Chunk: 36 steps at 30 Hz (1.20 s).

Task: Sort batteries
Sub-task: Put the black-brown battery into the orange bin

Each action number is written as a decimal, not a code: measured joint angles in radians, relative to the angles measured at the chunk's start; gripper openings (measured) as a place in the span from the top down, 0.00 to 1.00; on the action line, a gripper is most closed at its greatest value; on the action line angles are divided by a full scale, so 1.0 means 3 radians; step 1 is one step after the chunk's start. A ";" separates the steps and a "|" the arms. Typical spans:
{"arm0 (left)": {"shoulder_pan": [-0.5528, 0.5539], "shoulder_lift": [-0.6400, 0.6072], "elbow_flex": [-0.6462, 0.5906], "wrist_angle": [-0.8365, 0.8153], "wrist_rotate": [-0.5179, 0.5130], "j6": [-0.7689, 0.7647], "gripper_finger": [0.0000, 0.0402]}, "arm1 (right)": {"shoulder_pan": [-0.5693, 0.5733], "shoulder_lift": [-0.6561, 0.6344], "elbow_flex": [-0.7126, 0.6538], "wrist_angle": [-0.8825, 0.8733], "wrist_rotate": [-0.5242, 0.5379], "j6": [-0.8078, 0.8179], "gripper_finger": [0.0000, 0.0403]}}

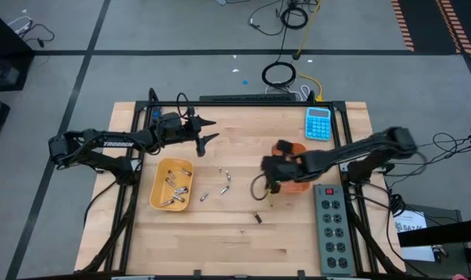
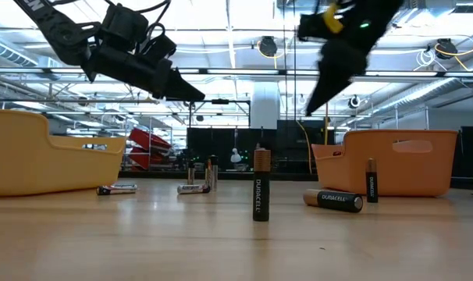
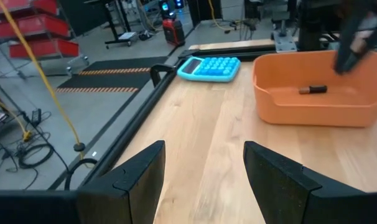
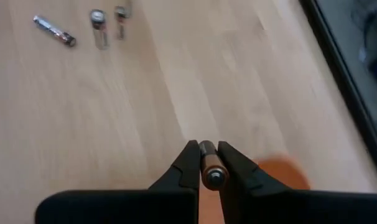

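Observation:
Small copper-and-black batteries lie loose on the wooden table (image 1: 243, 233): a few near the middle (image 1: 226, 185) and one toward the near edge (image 1: 258, 218). In the low view one stands upright (image 2: 260, 187) and another lies on its side (image 2: 334, 200). Several more lie in the yellow tray (image 1: 172, 184), and one lies in the orange tray (image 3: 313, 89). My right gripper (image 4: 212, 163) hovers beside the orange tray (image 1: 298, 185), shut on a battery. My left gripper (image 3: 204, 168) is open, raised above the table's far left part (image 1: 204, 134). My right gripper pinches one battery (image 4: 211, 167) between its two fingers (image 4: 188, 163), coming from above and pointing down at the table. The battery lies along the fingers, one end facing the wrist camera. It is lifted clear of the table.
A blue calculator (image 1: 319, 123) lies at the far right, and a grey power strip (image 1: 333, 225) runs along the right edge. Black rails frame the table. Bare wood shows along the near edge and between the two trays.

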 joint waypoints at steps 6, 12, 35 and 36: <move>-0.0030 0.0000 0.0000 0.0017 -0.0001 0.0070 0.43 | 0.0103 -0.0435 -0.0258 -0.0261 0.0050 0.0804 0.97; -0.0030 0.0000 0.0000 -0.0012 -0.0001 0.0046 0.43 | 0.0067 -0.0527 -0.0259 -0.0664 -0.0686 0.1269 0.96; -0.0103 0.0000 0.0000 -0.0048 0.0024 0.0016 0.43 | 0.0091 -0.0265 -0.0259 -0.0930 -0.0909 0.1583 0.70; -0.0103 0.0000 0.0000 -0.0047 0.0024 0.0016 0.43 | 0.0091 -0.0265 -0.0259 -0.0925 -0.0909 0.1583 0.70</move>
